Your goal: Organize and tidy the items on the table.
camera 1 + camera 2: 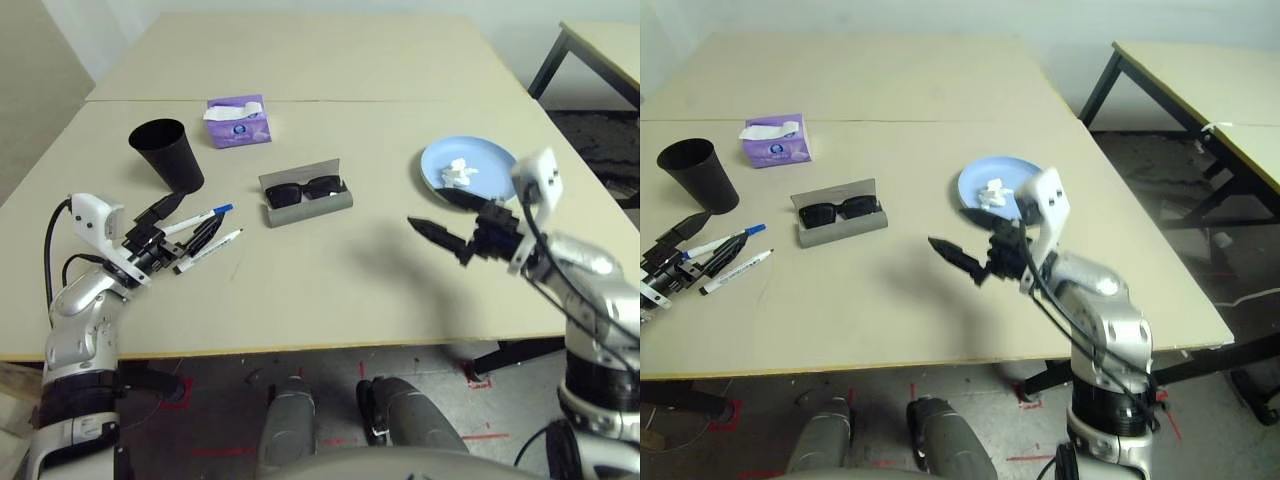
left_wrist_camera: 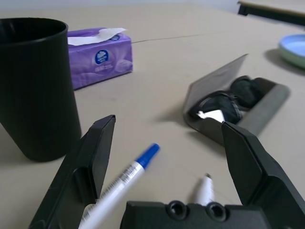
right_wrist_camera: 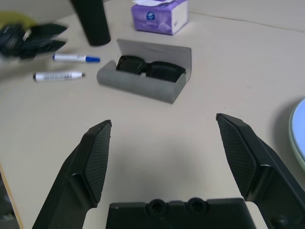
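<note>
On the table [image 1: 350, 290], a black cup [image 1: 168, 152] stands upright at the left. Two white pens [image 1: 205, 216] lie just in front of it, one with a blue cap [image 2: 147, 153]. My left gripper [image 2: 167, 123] is open and low over the pens, its fingers either side of the blue-capped one. An open grey glasses case [image 1: 305, 195] holds black sunglasses [image 1: 305, 187] in the middle. At the right, a pale blue plate [image 1: 468, 170] carries crumpled white tissue [image 1: 460, 172]; a greenish rim shows under it. My right gripper [image 3: 163, 121] hovers open and empty between case and plate.
A purple tissue box [image 1: 237, 121] sits behind the case, near the seam line [image 1: 400, 100] across the table. A separate beige table [image 1: 600, 45] with black legs stands at the back right. Bare tabletop stretches along the front edge and behind the seam.
</note>
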